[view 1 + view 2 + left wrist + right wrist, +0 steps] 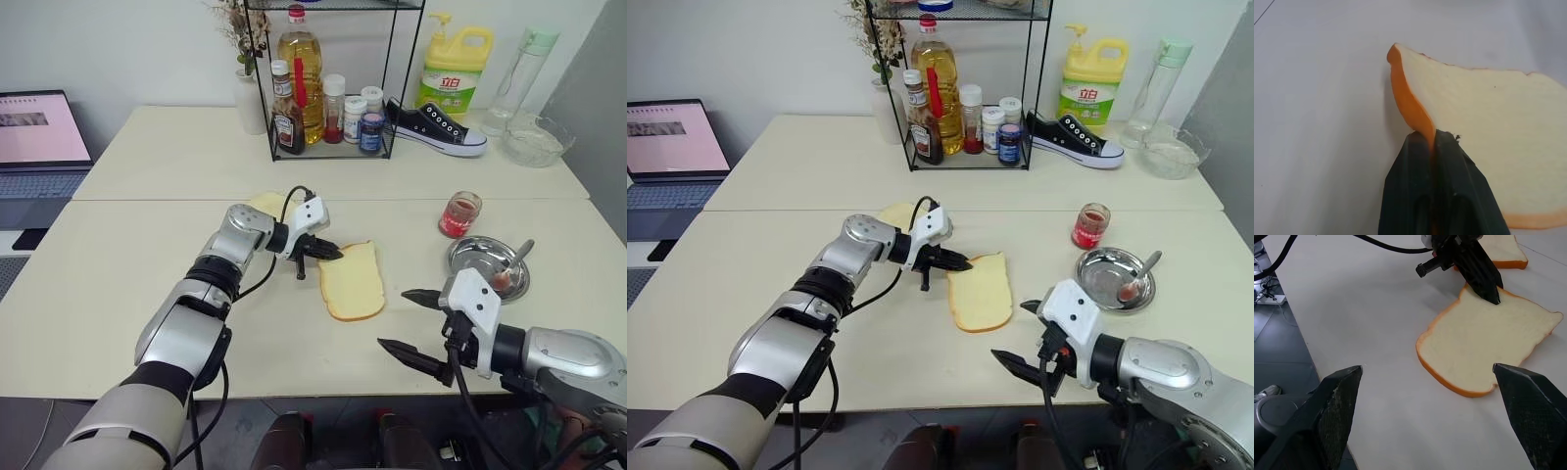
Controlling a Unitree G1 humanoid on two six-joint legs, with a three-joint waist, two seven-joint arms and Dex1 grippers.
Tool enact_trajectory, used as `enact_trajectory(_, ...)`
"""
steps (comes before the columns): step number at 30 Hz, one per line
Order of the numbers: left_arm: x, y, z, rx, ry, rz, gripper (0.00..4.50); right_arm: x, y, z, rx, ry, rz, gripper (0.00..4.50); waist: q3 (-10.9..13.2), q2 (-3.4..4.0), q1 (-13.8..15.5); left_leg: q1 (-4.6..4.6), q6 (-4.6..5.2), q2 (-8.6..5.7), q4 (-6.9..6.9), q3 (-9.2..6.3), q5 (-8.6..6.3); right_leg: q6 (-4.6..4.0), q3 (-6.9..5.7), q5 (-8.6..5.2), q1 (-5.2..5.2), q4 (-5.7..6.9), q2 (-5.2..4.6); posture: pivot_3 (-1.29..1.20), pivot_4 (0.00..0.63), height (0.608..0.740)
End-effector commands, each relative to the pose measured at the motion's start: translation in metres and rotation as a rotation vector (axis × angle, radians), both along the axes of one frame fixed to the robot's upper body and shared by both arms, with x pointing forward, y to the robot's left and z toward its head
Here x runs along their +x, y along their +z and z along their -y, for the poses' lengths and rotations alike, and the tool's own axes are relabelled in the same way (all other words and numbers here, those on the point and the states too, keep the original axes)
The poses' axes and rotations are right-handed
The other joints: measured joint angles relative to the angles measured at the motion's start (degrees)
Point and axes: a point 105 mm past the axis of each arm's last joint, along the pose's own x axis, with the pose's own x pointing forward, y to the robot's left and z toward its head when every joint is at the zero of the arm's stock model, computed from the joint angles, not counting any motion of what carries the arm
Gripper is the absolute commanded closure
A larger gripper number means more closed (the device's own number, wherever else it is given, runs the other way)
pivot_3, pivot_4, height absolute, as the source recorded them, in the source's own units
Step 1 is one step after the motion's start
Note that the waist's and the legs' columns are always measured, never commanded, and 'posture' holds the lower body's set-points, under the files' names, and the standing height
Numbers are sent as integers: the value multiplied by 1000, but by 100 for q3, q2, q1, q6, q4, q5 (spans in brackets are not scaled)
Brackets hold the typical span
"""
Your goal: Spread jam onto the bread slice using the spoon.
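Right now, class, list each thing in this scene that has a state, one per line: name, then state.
Bread slice: flat on the table, edge pinched.
Left gripper: shut on the bread slice's crust.
Right gripper: open, holding nothing.
Spoon: resting in the steel dish, bowl smeared red.
Jam jar: upright, no lid, part full.
Laptop: open, screen lit.

The left gripper point(331, 252) reaches rightward at a downward slant, its fingers pinched on the far-left corner crust of the bread slice point(355, 284). The right gripper point(418, 324) hovers just right of that slice, jaws spread wide and holding nothing.
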Motion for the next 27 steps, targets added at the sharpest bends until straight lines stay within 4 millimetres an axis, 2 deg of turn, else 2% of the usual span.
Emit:
enact_trajectory(1,5,16,2,-32,-2,56,3126,1,9,-1,7,20,47,0,0,0,0,0,0,0,0,0,0,0,0,0,0,0,0,0,150,740)
enact_trajectory(6,7,29,-10,-53,23,55,1515,2,8,4,13,5,36,0,0,0,-2,0,0,0,0,0,0,0,-1,0,0,0,0,0,150,740)
enact_trajectory(10,11,47,-32,-26,57,129,232,10,17,20,47,-81,52,0,1,-2,-13,0,0,1,-1,0,0,0,-1,0,-1,2,2,0,150,740)
enact_trajectory(11,12,55,-36,-32,68,162,37,13,20,27,63,-118,60,0,1,-2,-12,1,0,2,-1,0,0,0,0,0,-1,3,2,0,150,740)
enact_trajectory(14,7,81,-32,-131,67,223,37,21,29,53,113,-261,88,0,1,-2,18,1,0,2,-1,-2,0,0,0,0,1,2,2,0,150,740)
enact_trajectory(18,-26,103,-11,-279,-31,263,37,32,45,99,233,-507,138,0,1,-2,49,-1,-1,-1,2,-1,1,1,12,0,7,-3,-11,0,150,740)
enact_trajectory(20,-43,106,2,-338,-69,268,37,34,49,123,308,-631,148,0,0,-1,43,0,-2,-1,3,-1,1,1,18,1,8,1,-12,0,150,740)
enact_trajectory(24,-63,100,30,-384,-112,326,37,35,45,170,468,-855,126,0,-1,0,44,4,-2,3,2,-4,1,0,18,1,10,5,-10,0,150,740)
enact_trajectory(27,-71,97,50,-418,-134,337,37,35,37,193,568,-955,90,0,-4,5,45,8,-2,0,2,-1,2,0,19,1,15,5,-10,0,150,740)
